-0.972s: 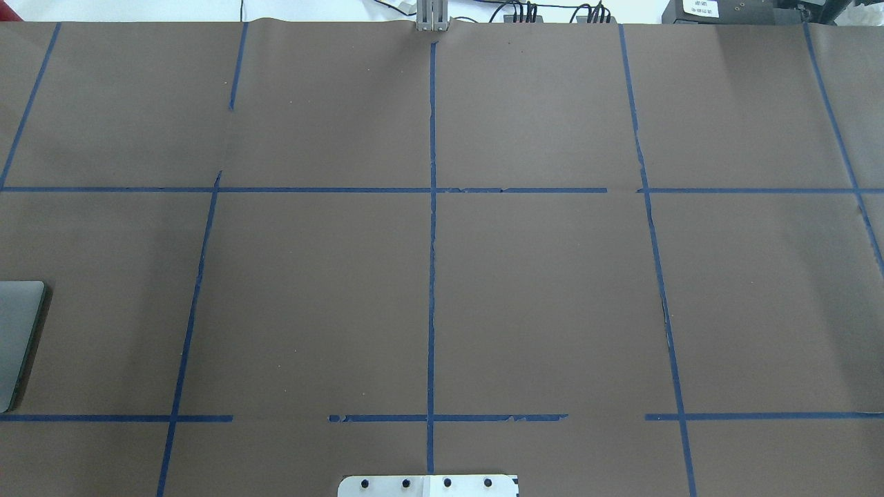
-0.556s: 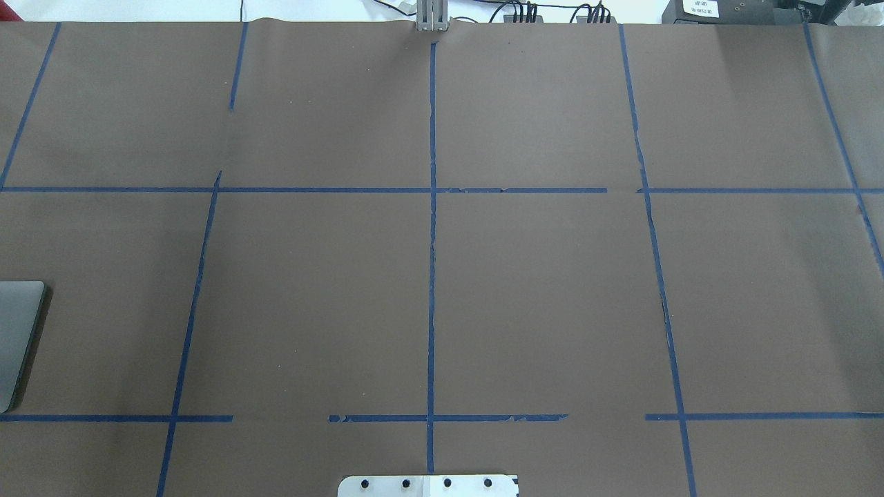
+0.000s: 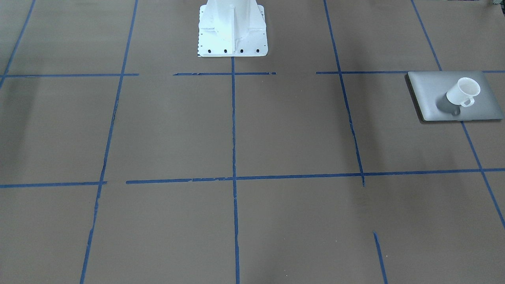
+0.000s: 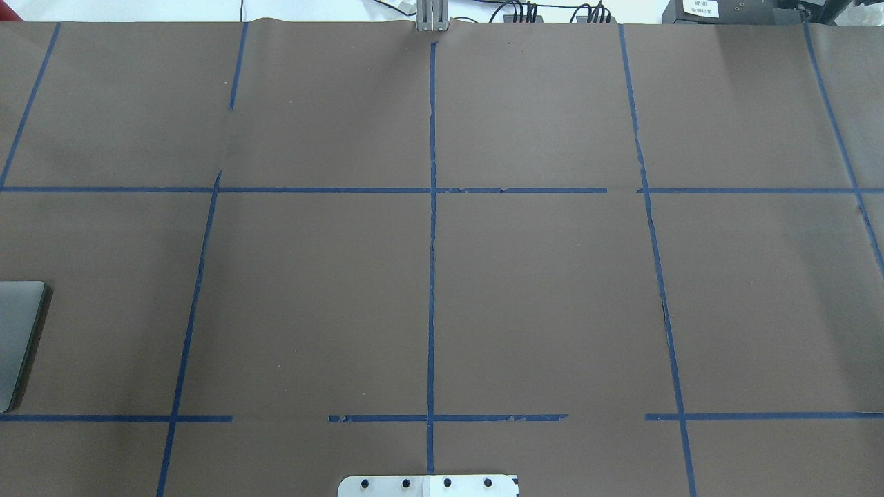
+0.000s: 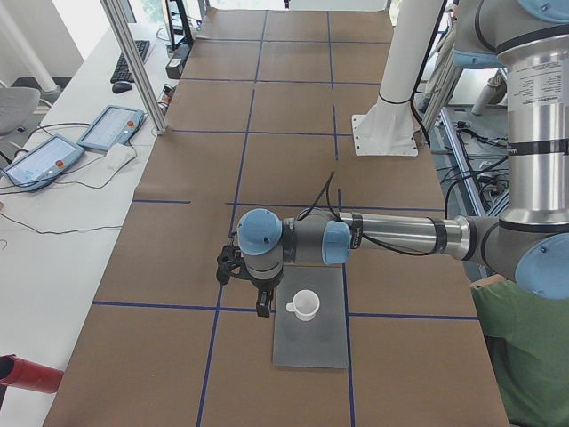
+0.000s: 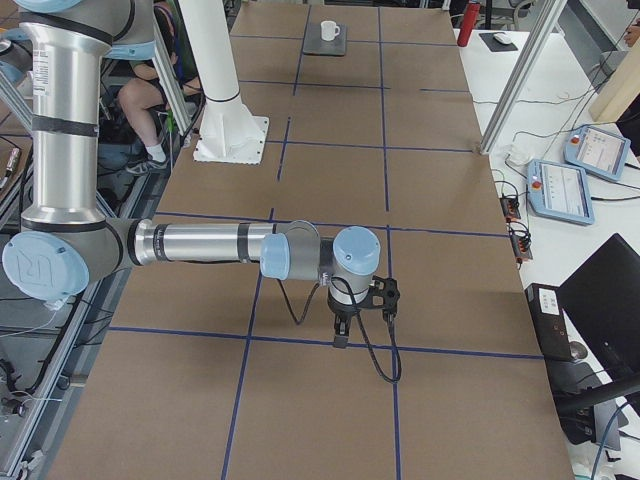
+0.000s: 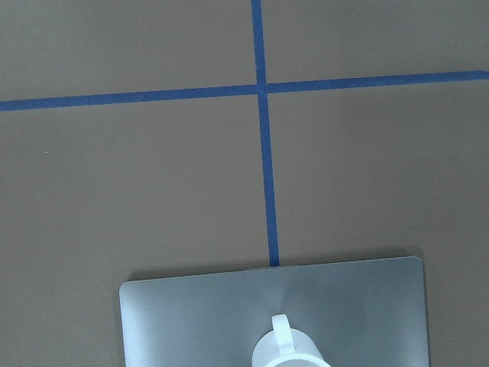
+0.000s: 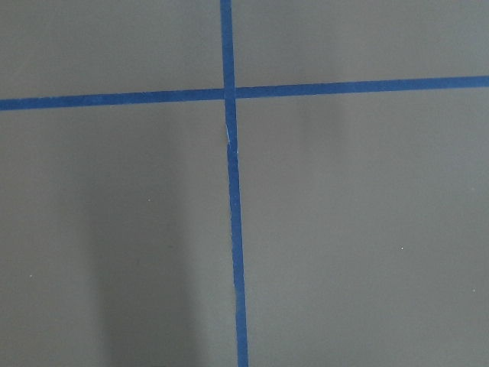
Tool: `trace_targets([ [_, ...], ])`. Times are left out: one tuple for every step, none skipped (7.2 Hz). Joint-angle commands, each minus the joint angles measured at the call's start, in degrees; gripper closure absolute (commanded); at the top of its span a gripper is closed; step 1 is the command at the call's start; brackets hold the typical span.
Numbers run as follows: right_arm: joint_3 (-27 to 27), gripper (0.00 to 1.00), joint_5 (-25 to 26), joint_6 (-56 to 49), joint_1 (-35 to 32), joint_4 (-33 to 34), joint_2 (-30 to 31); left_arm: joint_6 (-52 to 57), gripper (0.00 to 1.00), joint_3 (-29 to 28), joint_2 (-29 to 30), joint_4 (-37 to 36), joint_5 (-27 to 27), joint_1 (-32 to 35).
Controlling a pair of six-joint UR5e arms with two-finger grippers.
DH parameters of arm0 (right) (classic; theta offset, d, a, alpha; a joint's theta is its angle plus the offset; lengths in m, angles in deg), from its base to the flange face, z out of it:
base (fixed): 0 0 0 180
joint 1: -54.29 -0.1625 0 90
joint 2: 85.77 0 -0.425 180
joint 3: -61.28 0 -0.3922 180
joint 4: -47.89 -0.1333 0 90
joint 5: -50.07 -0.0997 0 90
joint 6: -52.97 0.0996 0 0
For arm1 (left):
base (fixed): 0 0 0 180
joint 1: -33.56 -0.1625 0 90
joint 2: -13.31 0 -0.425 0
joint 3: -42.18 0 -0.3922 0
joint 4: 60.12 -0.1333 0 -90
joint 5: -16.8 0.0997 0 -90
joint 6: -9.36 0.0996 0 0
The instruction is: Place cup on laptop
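Note:
The white cup [image 3: 462,91] stands upright on the silver-grey laptop [image 3: 430,94], free of any gripper. Both also show in the exterior left view, the cup [image 5: 306,305] on the laptop [image 5: 311,347], and in the left wrist view, the cup [image 7: 294,352] on the laptop [image 7: 191,321]. In the overhead view only the laptop's corner [image 4: 17,331] shows. My left gripper [image 5: 247,289] hangs just beside the cup, apart from it; I cannot tell if it is open. My right gripper [image 6: 362,318] is far off over bare table; its state cannot be told.
The table is covered in brown paper with a grid of blue tape [image 4: 431,276]. The white robot base [image 3: 232,27] stands at mid-table on the robot's side. Tablets [image 5: 111,129] and cables lie on the bench beyond the far edge.

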State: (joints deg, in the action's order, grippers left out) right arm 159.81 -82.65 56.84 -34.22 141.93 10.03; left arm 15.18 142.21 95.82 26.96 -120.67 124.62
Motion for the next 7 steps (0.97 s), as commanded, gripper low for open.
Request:
trace_targets([
  [0.0,0.0,0.0,0.0,0.0,0.0,0.0,0.34,0.0,-0.18,0.11,0.02,0.09,0.0],
  [0.0,0.0,0.0,0.0,0.0,0.0,0.0,0.34,0.0,-0.44,0.2,0.02,0.01,0.0],
  [0.0,0.0,0.0,0.0,0.0,0.0,0.0,0.34,0.0,-0.1,0.02,0.02,0.01,0.0],
  [0.0,0.0,0.0,0.0,0.0,0.0,0.0,0.34,0.0,-0.36,0.11,0.02,0.01,0.0],
  [0.0,0.0,0.0,0.0,0.0,0.0,0.0,0.34,0.0,-0.71,0.11,0.02,0.01,-0.09],
  [0.0,0.0,0.09,0.0,0.0,0.0,0.0,0.17,0.0,-0.8,0.2,0.02,0.01,0.0],
  [0.0,0.0,0.0,0.0,0.0,0.0,0.0,0.16,0.0,-0.28,0.2,0.02,0.01,0.0],
])
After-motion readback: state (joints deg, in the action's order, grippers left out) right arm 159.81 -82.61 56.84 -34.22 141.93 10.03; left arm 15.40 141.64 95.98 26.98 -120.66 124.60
